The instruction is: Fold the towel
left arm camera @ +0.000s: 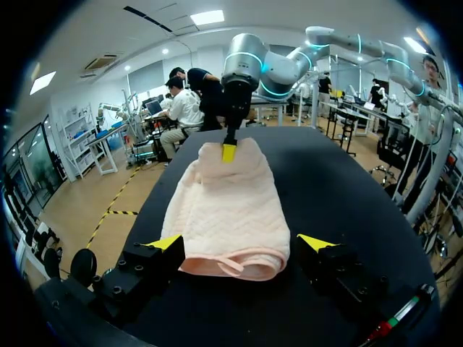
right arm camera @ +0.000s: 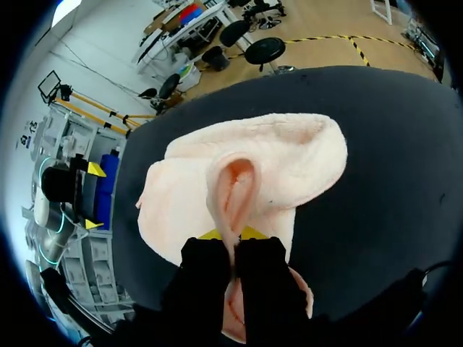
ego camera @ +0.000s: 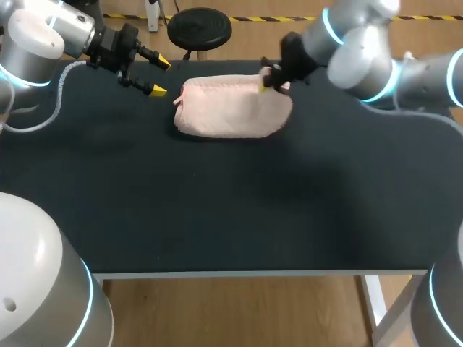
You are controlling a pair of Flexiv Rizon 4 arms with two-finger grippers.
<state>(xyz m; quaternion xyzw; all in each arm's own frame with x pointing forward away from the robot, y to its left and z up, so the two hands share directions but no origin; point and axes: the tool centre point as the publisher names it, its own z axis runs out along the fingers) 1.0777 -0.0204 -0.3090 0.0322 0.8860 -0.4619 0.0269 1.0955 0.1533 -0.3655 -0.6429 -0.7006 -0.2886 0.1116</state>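
Head view | pink towel (ego camera: 231, 108) at far middle of table (ego camera: 217, 210), long axis left-right | my right gripper (ego camera: 266, 81) pinches its right end | my left gripper (ego camera: 160, 76), fingers apart, hovers just off the left end

A pale pink towel (ego camera: 231, 112), doubled over, is laid at the far middle of the table (ego camera: 217, 210); its right end is pinched up by the right gripper (ego camera: 265, 83).
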